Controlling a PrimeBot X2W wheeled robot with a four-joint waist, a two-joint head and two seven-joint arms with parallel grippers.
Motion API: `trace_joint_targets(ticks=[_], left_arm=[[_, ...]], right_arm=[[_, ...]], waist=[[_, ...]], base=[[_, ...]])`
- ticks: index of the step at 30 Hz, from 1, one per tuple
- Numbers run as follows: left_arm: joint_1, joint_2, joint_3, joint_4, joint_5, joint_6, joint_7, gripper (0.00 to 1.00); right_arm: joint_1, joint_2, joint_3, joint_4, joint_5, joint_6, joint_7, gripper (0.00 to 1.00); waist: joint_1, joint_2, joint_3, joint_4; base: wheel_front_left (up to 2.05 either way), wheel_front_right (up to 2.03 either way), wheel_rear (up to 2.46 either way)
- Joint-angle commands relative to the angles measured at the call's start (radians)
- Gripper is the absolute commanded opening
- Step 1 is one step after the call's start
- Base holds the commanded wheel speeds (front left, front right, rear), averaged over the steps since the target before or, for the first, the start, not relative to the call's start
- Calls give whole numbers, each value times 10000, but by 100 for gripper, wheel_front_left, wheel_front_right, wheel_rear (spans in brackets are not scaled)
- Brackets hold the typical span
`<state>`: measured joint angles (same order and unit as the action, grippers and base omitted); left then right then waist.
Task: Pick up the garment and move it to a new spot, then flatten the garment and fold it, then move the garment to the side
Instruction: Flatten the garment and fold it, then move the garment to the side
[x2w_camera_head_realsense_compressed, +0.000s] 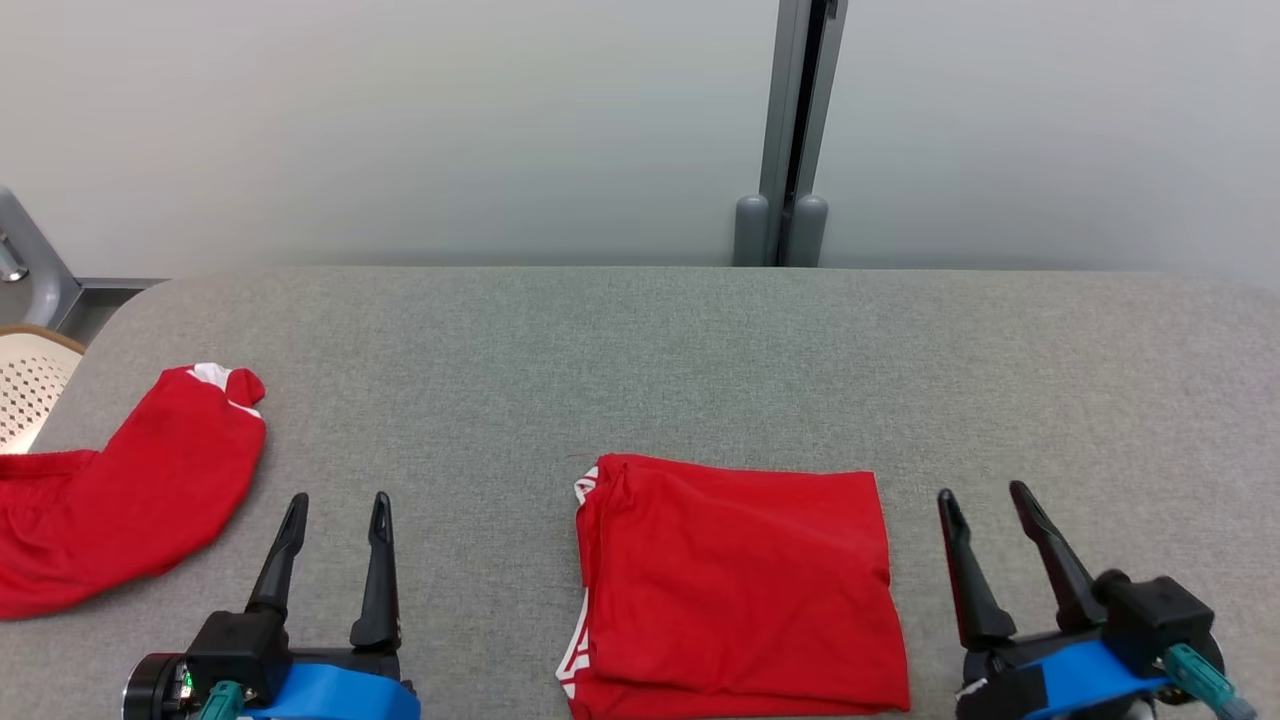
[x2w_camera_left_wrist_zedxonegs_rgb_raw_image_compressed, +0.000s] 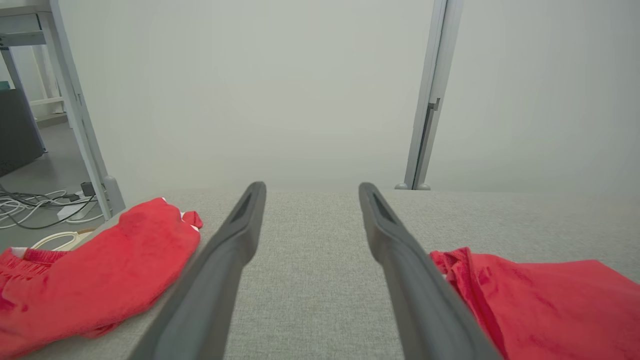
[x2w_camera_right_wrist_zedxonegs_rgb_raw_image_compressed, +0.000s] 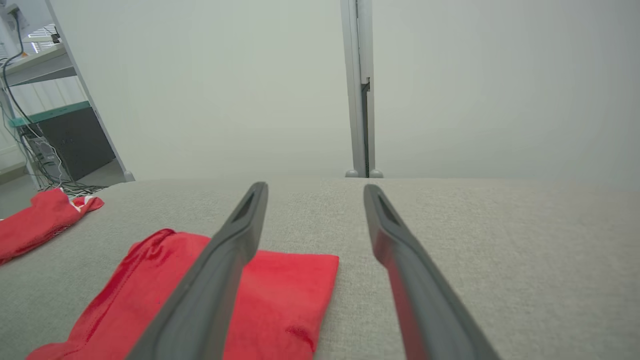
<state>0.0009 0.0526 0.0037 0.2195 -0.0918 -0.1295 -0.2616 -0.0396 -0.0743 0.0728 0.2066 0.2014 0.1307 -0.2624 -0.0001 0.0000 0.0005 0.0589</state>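
Both arms low over the grey bench (x2w_camera_head_realsense_compressed: 640, 340), fingers pointing away from robot. L gripper (x2w_camera_head_realsense_compressed: 338, 498): jaws spread wide, nothing betw. them, bare bench cloth under the tips. R gripper (x2w_camera_head_realsense_compressed: 982, 491): same, released, empty. The folded red garment (x2w_camera_head_realsense_compressed: 735, 580) lies flat on the bench betw. the two grippers, just beside R gripper on its inner side and a bit further off L gripper's inner side; neither touches it. Rough rectangle, several layers stacked. White trim (x2w_camera_head_realsense_compressed: 579, 490) shows along the edge facing L gripper; edge facing R gripper looks like a clean fold. A second red garment (x2w_camera_head_realsense_compressed: 130, 490), bunched and unfolded, sits on L gripper's outer side near the bench edge, apart from the fingers. Judgement: fold looks done, so step in hand = shift folded piece to the side. To do it well: take it w/ both grippers at once, one per short edge, pinching thru all layers so the stack doesn't peel open. Come in low, lower finger sliding under the bottom layer. Trim side is loose layers, so L gripper needs a deep bite there. Lift only enough to clear, keep grippers level and at constant spacing so cloth neither sags nor stretches. Set down flat, let go both together. Risk: bench cover is textile, dragging would likely rumple the bottom layer. Pick landing spot clear of the second red garment.
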Motion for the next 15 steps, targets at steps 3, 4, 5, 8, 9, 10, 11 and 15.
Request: trace_joint_targets(ticks=[3,4,5,8,9,10,11,15], left_arm=[[155,64,-33,-11,156,-19,-47,100],[176,86,-54,4,179,-19,-48,100],[180,112,-68,12,205,-19,-47,100],[247,156,-79,49,241,-19,-48,100],[270,163,-77,57,253,-19,-48,100],[290,169,-75,67,262,-19,-48,100],[309,171,-75,75,274,-19,-48,100],[365,159,-73,88,312,10,-48,100]], right_arm=[[495,112,-472,-171,-197,1,-32,100],[560,134,-580,-181,-202,1,-32,100],[609,154,-691,-195,-252,1,-32,100],[732,213,-864,-198,-315,1,-32,100],[759,218,-904,-179,-342,1,-32,100],[791,223,-923,-126,-382,1,-32,100],[828,229,-945,-60,-425,1,-32,100],[898,242,-934,136,-315,1,-32,100]], waist=[[1,0,-81,-33],[1,0,-96,-41],[1,0,-110,-49],[1,0,-144,-64],[1,0,-154,-66],[1,0,-165,-65],[1,0,-176,-61],[1,0,-219,-35]], base=[[0,0,0],[0,0,0],[0,0,0],[0,0,0],[0,0,0],[0,0,0],[0,0,0],[0,0,0]])
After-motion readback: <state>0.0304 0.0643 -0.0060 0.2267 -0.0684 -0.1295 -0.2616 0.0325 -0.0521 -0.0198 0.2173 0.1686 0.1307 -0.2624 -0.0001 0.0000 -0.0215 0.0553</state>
